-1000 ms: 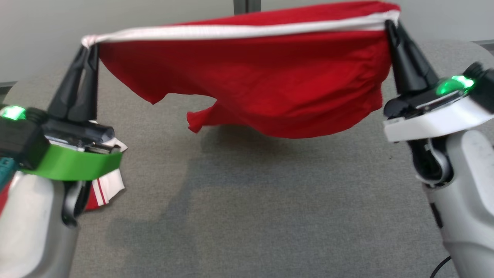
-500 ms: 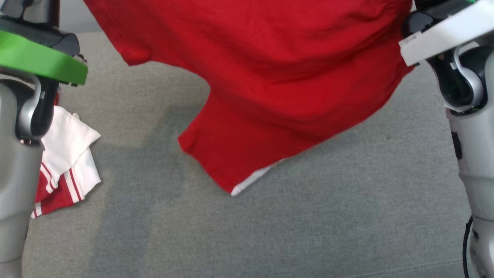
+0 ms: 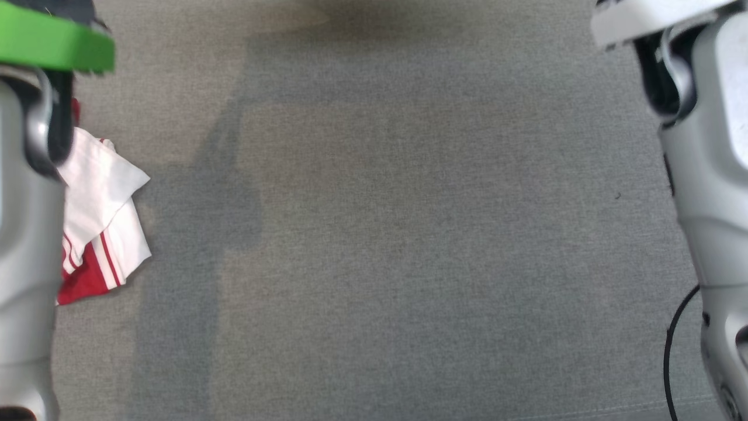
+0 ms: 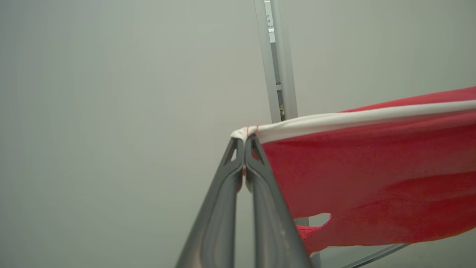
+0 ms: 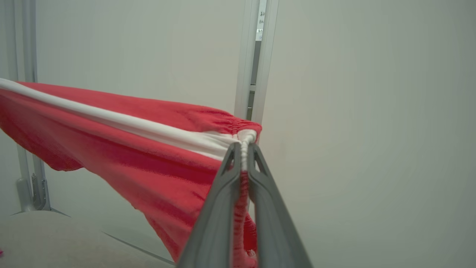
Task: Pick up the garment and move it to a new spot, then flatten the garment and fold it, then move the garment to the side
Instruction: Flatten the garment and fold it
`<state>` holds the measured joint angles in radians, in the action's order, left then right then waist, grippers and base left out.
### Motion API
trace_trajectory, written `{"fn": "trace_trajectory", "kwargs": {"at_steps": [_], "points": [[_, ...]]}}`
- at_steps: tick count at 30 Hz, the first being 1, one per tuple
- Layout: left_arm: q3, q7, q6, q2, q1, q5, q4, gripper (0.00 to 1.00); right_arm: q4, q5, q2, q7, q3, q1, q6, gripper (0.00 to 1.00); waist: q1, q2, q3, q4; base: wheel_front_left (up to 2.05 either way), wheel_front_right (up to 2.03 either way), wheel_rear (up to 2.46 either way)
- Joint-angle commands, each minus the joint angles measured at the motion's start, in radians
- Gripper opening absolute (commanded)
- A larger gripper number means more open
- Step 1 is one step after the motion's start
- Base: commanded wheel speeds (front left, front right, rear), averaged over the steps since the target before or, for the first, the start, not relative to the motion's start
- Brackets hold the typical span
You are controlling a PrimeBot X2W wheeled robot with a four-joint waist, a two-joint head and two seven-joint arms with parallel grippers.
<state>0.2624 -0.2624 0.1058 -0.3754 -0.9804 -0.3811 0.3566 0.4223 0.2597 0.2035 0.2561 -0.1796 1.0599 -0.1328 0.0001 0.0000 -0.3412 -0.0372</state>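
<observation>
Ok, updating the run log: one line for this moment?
stage: pick-up | left gripper: shut on red garment, band end | right gripper: shut on opposite band end | state: stretched aloft between both

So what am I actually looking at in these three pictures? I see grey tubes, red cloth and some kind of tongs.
It is a two-armed robot seen through its own cameras. One picture comes from its head, looking down at a grey surface; the pale tubes at the sides are its left forearm and right forearm. At the left of the surface lies a red and white garment. The other two pictures come from wrist cameras looking along each gripper's two dark fingers. There the left gripper and the right gripper are each pinched shut on an end of the white band of a red garment, holding it stretched between them in the air before a pale wall.
</observation>
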Motion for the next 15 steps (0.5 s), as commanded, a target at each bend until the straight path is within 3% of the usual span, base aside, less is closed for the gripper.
{"fn": "trace_trajectory", "kwargs": {"at_steps": [1, 9, 15], "points": [[-0.014, -0.002, 0.001, 0.008, 0.069, -0.008, 0.001, 0.00, 0.015, 0.003, 0.015, 0.007, -0.009, -0.058, 0.004, 0.00, -0.0001, 0.0000, 0.026, 0.014, 0.00, 0.00, 0.00], [-0.108, -0.003, -0.005, 0.129, 0.553, -0.002, 0.043, 0.00, 0.012, 0.046, 0.013, 0.010, -0.082, -0.444, 0.004, 0.00, -0.0001, 0.0000, 0.083, 0.000, 0.00, 0.00, 0.00], [-0.215, -0.003, 0.006, 0.219, 0.779, 0.026, 0.046, 0.00, -0.046, 0.072, 0.002, 0.010, -0.069, -0.680, 0.005, 0.00, -0.0001, 0.0000, 0.157, -0.008, 0.00, 0.00, 0.00]]}}
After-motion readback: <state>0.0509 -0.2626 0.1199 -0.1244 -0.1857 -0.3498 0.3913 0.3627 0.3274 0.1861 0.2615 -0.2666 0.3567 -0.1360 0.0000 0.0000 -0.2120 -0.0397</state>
